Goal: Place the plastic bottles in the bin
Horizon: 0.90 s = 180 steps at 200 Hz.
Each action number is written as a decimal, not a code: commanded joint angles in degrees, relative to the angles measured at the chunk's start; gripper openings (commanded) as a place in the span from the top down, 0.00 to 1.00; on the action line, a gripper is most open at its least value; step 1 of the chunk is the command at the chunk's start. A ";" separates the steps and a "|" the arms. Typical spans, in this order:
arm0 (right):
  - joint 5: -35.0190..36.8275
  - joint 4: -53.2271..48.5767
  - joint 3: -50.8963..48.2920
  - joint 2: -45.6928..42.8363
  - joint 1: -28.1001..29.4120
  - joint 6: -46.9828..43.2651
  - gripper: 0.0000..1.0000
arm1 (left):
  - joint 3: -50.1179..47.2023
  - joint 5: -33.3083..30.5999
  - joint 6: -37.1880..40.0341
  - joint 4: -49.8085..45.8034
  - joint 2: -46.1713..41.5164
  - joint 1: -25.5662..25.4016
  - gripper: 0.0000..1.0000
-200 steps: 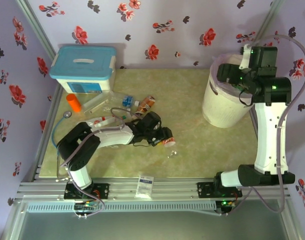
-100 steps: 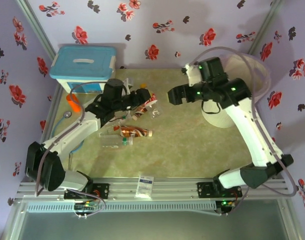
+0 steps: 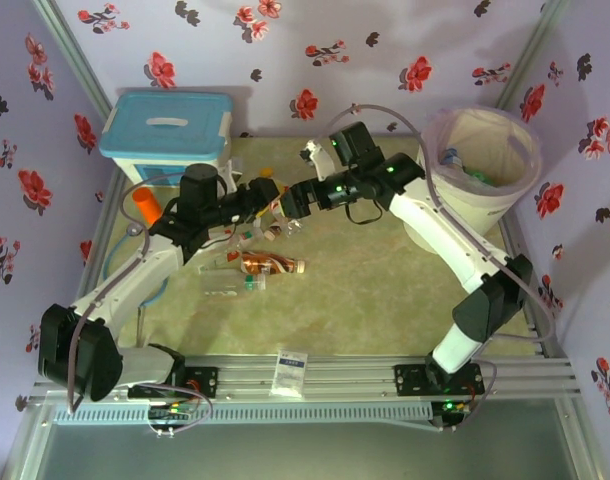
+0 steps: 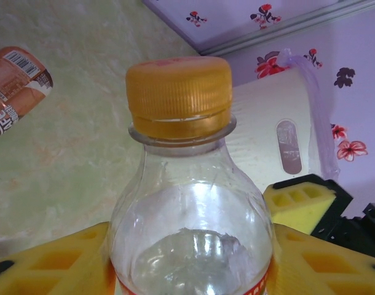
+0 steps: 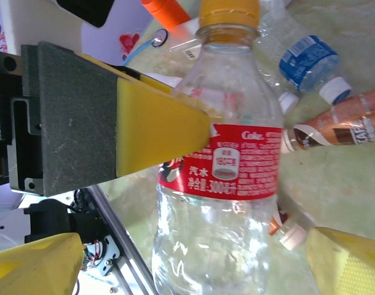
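My left gripper [image 3: 266, 203] is shut on a clear plastic bottle [image 4: 189, 203] with an orange cap [image 4: 178, 92] and a red label [image 5: 227, 163], held above the table. Its yellow pads [image 4: 52, 261] press both sides of the bottle. My right gripper [image 5: 190, 264] is open, its jaws standing apart on either side of the bottle's lower half. More plastic bottles lie on the table: an amber one [image 3: 270, 264], a clear one [image 3: 230, 286] and a blue-labelled one [image 5: 307, 55]. The white bin [image 3: 485, 175] stands at the back right, with bottles inside.
A white box with a light-blue lid [image 3: 165, 135] sits at the back left, an orange cylinder [image 3: 145, 205] beside it. A small packet [image 3: 290, 372] lies on the front rail. Flowered walls close in the table on three sides.
My left arm lifted the bottle from the table and carried it toward the back. My right arm swung from over the bin leftward, and its open jaws now stand around the bottle.
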 commanded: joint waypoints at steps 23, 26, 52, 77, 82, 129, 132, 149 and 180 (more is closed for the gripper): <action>-4.15 3.01 -0.42 3.29 0.65 1.37 0.14 | -0.61 2.01 -2.77 4.99 -1.32 0.61 0.44; -4.32 3.09 -0.39 3.45 0.65 1.43 0.15 | -0.64 2.03 -2.83 5.10 -1.32 0.58 0.44; -4.77 3.83 -0.28 4.75 0.65 1.42 0.18 | -1.37 2.10 -4.16 6.94 -0.94 0.55 0.44; -5.44 3.44 0.36 6.04 0.65 1.20 0.25 | -1.57 2.12 -4.55 7.71 -0.63 0.71 0.44; -5.37 3.45 0.40 6.17 0.61 1.24 0.28 | -1.62 2.07 -4.64 7.85 -0.53 0.71 0.44; -4.62 4.17 0.49 6.75 0.12 1.86 0.44 | -2.27 2.10 -5.25 8.99 -0.14 0.92 0.44; -4.51 4.15 0.49 6.75 0.12 1.91 0.45 | -2.32 2.06 -5.29 9.12 -0.17 1.04 0.43; -4.14 4.16 0.68 6.67 -0.22 1.99 0.47 | -2.80 2.09 -5.59 9.61 -0.30 1.44 0.38; -3.37 3.62 1.47 6.15 -1.31 1.82 0.49 | -3.76 2.11 -5.51 9.74 -0.96 2.43 0.16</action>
